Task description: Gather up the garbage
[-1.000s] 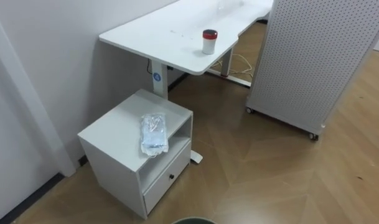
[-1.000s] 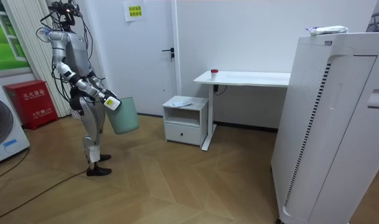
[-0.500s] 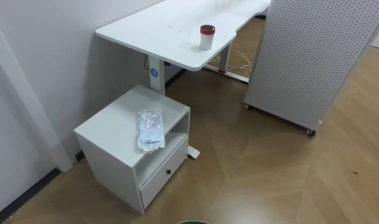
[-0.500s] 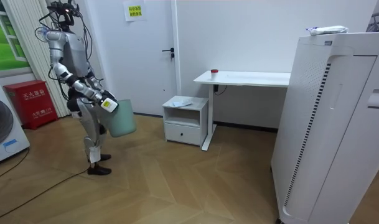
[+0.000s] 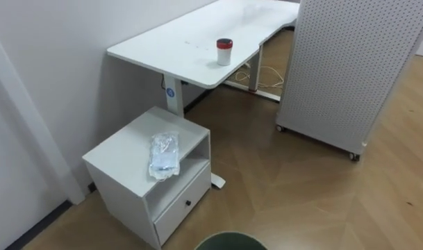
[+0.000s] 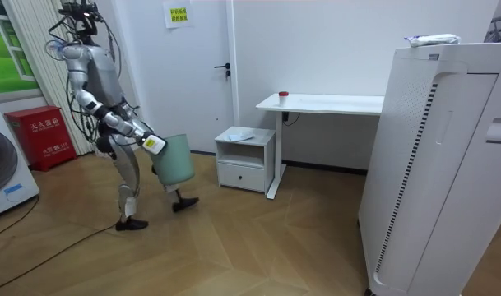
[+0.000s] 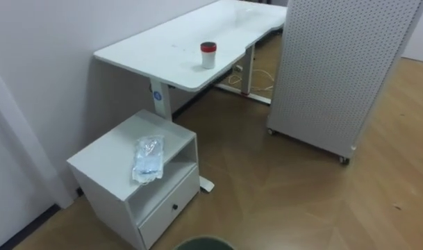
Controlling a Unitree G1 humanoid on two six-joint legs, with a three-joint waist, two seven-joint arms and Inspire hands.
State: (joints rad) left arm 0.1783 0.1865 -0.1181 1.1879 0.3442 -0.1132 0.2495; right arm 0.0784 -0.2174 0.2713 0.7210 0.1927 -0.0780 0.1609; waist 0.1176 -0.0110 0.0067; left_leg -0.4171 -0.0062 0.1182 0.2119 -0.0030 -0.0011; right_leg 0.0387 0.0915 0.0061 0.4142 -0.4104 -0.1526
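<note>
On white cabinet [image 5: 117, 149], crumpled clear plastic packet [image 5: 164, 154]

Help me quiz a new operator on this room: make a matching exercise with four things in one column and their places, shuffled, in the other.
Things
1. plastic packet
2. red-lidded cup
3. green bin
4. perforated panel

Places
A. on the white desk
B. standing on castors on the wood floor
C. lying on top of the small cabinet
D. carried in front of the robot

Pairs: 1-C, 2-A, 3-D, 4-B
</note>
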